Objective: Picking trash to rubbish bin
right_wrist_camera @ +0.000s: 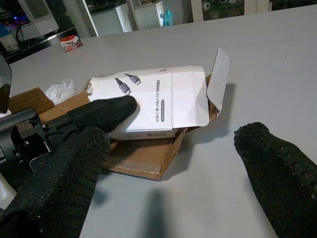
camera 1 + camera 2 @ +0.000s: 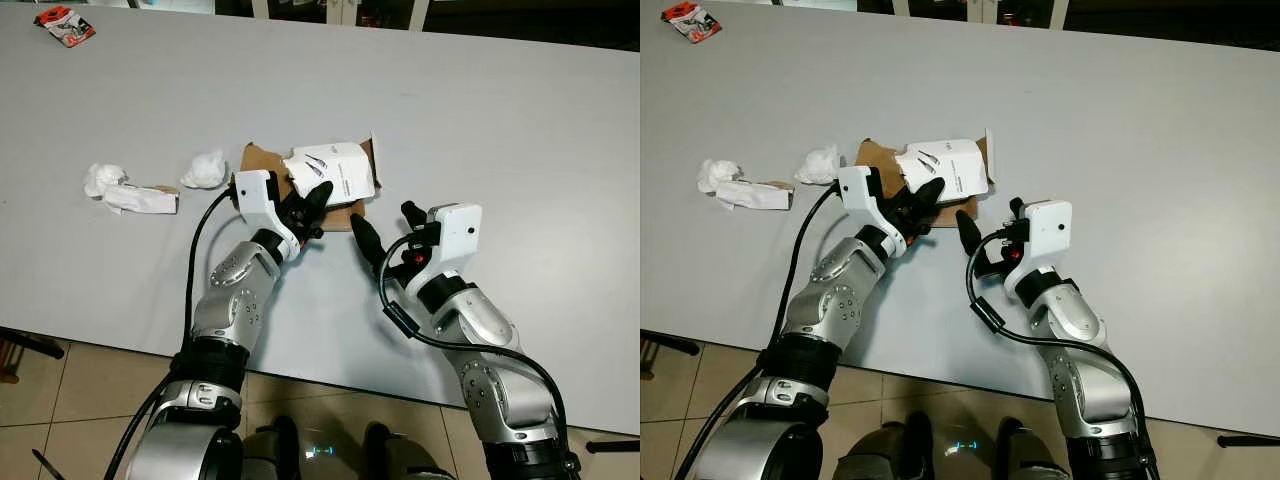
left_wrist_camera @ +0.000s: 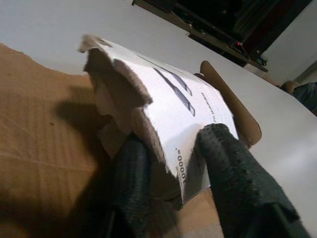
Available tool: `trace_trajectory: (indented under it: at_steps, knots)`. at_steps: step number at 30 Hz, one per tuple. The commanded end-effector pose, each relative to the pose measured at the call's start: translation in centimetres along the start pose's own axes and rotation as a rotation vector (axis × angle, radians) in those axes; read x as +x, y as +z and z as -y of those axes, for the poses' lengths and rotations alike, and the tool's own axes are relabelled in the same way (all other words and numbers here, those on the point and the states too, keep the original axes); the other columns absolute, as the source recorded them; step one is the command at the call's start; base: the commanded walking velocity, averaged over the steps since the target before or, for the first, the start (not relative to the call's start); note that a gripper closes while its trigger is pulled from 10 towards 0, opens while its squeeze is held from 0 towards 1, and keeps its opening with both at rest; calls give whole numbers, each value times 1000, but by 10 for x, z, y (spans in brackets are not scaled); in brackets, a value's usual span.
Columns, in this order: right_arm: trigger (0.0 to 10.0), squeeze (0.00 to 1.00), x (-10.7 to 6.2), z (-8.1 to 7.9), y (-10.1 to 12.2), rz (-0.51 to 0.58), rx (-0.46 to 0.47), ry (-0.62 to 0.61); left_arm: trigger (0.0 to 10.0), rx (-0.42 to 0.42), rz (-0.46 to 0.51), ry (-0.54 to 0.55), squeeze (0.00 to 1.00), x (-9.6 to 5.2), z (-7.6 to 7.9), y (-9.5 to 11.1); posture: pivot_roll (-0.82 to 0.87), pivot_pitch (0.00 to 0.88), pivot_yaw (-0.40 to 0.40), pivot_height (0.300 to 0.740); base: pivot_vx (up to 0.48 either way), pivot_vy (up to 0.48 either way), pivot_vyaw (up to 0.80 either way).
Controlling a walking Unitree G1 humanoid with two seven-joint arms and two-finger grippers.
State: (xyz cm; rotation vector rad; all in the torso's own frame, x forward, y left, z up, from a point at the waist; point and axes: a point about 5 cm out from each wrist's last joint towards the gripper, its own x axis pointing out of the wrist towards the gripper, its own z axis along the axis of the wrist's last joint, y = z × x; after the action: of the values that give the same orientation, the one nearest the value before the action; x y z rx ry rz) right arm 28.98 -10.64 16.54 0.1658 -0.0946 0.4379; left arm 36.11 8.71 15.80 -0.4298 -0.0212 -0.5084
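Note:
A torn cardboard box, white outside and brown inside, lies flattened on the grey table. My left gripper is at its near left edge, shut on the box's torn white flap. One black finger lies on top of the flap and the other sits under it. My right gripper stands open just off the box's near right corner, not touching it. In the right wrist view the box lies ahead between its spread fingers.
A crumpled white tissue lies just left of the box. Another tissue wad and a folded paper wrapper lie further left. A red and white packet sits at the far left corner. Tiled floor shows below the table's near edge.

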Motion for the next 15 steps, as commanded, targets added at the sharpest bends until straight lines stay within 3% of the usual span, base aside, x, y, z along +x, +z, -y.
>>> trace_trajectory:
  at_steps: [1, 15]
  knots:
    - [10000, 0, -1, -2, -3, -10, 9, 8, 0, 4, -23, 3, 0, -4, 0, -6, -64, 228, 38, 740, 0, 0, 0]
    - [10000, 0, 1, -5, -4, -8, 13, 19, 0, 1, -24, -13, 0, -6, 4, -10, -63, 213, 42, 740, 0, 0, 0]
